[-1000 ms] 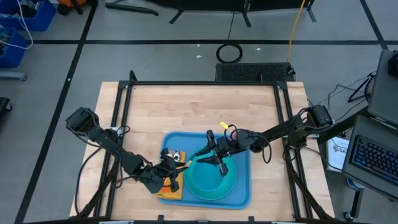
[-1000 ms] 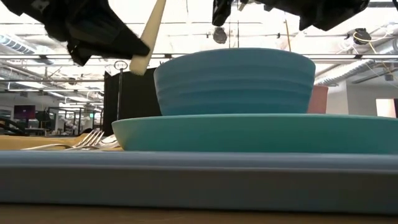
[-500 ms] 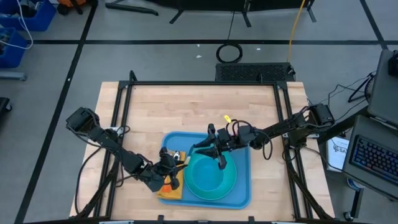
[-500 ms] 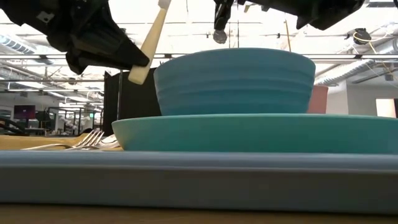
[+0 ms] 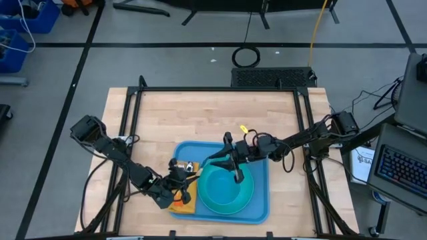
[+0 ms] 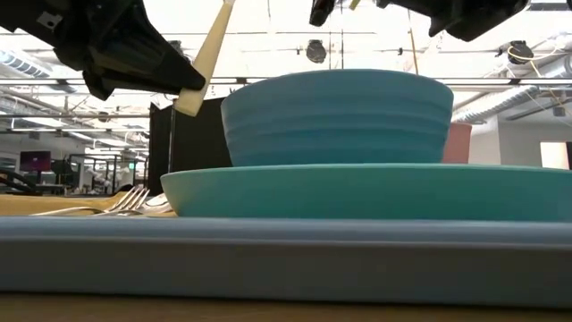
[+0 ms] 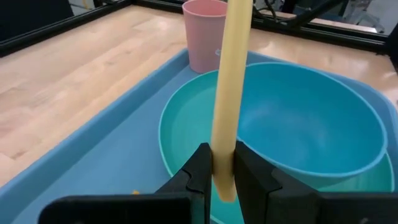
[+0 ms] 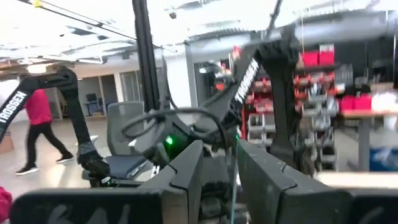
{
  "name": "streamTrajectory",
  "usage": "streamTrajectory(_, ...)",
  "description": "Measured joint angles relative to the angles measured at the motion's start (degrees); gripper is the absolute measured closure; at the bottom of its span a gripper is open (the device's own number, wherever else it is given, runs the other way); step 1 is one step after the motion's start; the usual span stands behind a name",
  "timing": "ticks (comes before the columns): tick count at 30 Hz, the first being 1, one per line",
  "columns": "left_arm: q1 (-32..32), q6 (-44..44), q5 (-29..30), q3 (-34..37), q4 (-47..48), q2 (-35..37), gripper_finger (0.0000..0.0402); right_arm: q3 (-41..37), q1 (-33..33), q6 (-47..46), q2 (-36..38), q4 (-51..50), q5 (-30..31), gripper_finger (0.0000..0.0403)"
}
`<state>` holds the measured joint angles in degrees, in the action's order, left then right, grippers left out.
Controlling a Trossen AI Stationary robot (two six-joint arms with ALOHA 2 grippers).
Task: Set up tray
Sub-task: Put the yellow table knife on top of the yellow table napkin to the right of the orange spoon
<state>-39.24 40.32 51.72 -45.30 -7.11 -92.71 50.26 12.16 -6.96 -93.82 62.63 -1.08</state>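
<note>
Between the left claw's fingers, a cream stick-like utensil is gripped above the tray.

On the table (image 5: 213,120) the tray (image 5: 261,200) lies flat, below both claws; I judge it stiff, light plastic, a bit slippery, best taken by its raised rim. It carries a turquoise plate (image 6: 375,190) with a bowl (image 7: 311,124) on it, a pink cup (image 7: 205,31), a fork (image 6: 125,201) and a yellow napkin (image 5: 181,206). The left claw (image 7: 222,171), low over the tray's napkin side, clenches the cream utensil (image 7: 229,93), which stands nearly upright just beside the bowl. The right claw (image 5: 230,163) hovers above the bowl's far rim; it is partly open.
</note>
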Motion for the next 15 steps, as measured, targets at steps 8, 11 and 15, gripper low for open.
streamTrajectory(8,-0.3,-0.1,0.4,0.0,0.1,0.0,0.0354,0.0,1.8,5.6,0.0,3.1,3.9,0.0312)
streamTrajectory(11,-0.3,-0.1,-0.2,0.0,0.0,0.0,0.0354,0.0,1.8,5.3,0.0,3.0,6.6,0.0312)
streamTrajectory(15,-0.1,-0.1,-0.7,0.0,0.0,0.0,0.0354,0.0,1.1,3.0,0.0,1.7,7.0,0.0312)
